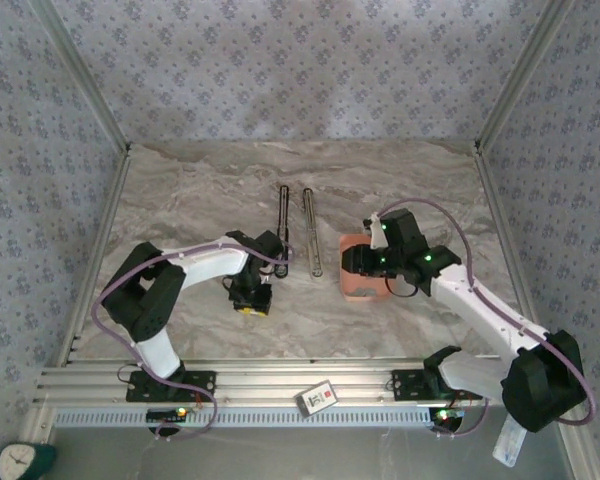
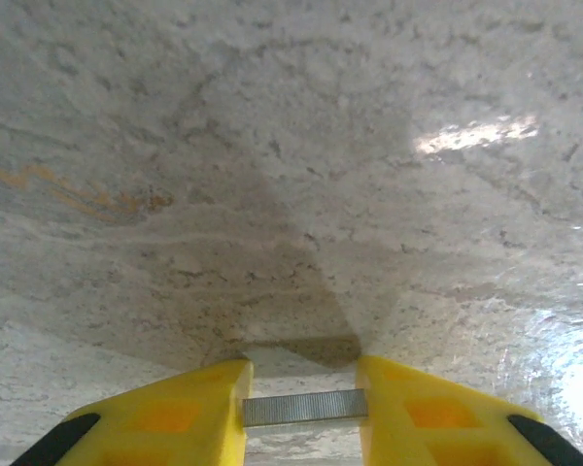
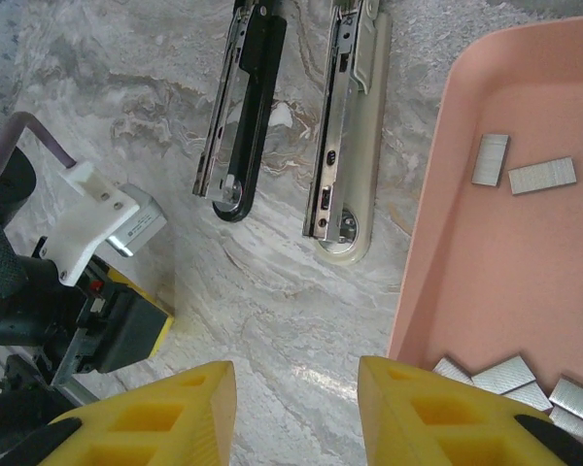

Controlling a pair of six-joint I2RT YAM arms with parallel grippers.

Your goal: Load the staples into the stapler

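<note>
With a staple strip (image 2: 304, 409) pinched in your left gripper (image 2: 304, 388) above the table (image 2: 272, 146) and your right gripper (image 3: 296, 408) spread empty by the tray (image 3: 505, 252), next line the strip along the opened stapler (image 3: 345, 136) channel.

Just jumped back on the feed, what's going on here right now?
The left gripper is shut on a strip of staples, held between its fingers above the table. The right gripper hangs open beside the pink tray of loose staple strips. The black stapler and the beige stapler lie opened flat, side by side, untouched.
</note>
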